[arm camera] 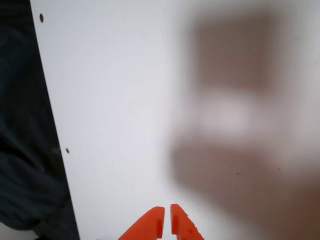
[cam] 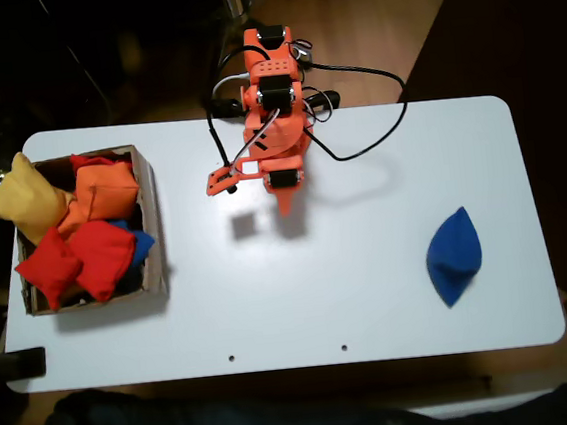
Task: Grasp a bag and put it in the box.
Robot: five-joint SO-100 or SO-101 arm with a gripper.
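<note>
In the fixed view, the blue bag (cam: 454, 254) lies alone on the right part of the white table, pointed ends up and down. The brown cardboard box (cam: 147, 195) stands at the table's left end, heaped with beanbags. My orange gripper (cam: 285, 206) hangs over the table's middle near the arm's base, far from both the bag and the box. In the wrist view the gripper (arm camera: 166, 222) shows at the bottom edge, its two orange fingertips (arm camera: 152, 225) together with nothing between them, above bare table.
The box holds a yellow beanbag (cam: 23, 200) spilling over its left wall, an orange one (cam: 101, 193), two red ones (cam: 77, 260) and a bit of blue (cam: 140, 244). Black cables (cam: 367, 144) loop behind the arm. Dark cloth (cam: 234, 423) lies along the table's near edge.
</note>
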